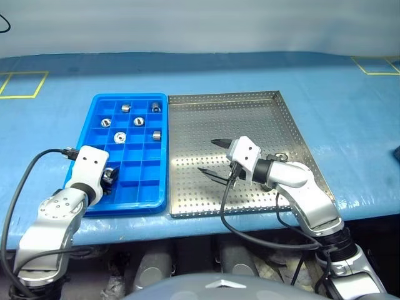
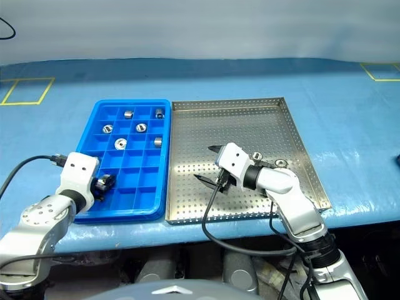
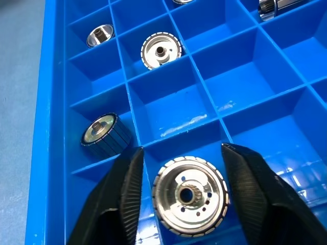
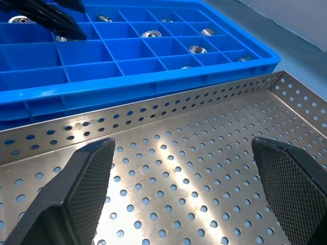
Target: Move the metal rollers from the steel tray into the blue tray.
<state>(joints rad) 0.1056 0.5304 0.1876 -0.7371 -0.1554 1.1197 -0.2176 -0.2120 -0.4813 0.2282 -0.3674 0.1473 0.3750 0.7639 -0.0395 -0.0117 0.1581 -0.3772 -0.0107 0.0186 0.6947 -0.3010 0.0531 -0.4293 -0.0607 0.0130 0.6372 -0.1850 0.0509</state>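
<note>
One roller (image 3: 190,195) between parted left end effector (image 3: 181,178) fingers, untouched; right end effector (image 4: 181,189) wide over steel tray (image 4: 168,168)

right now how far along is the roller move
Mostly done: several metal rollers already sit in compartments of the blue tray. In hand: the left gripper is open around a roller lying in a near compartment, apparently just released. Left: at least two rollers beside the right arm, on the steel tray, where the right gripper hovers open and empty.
</note>
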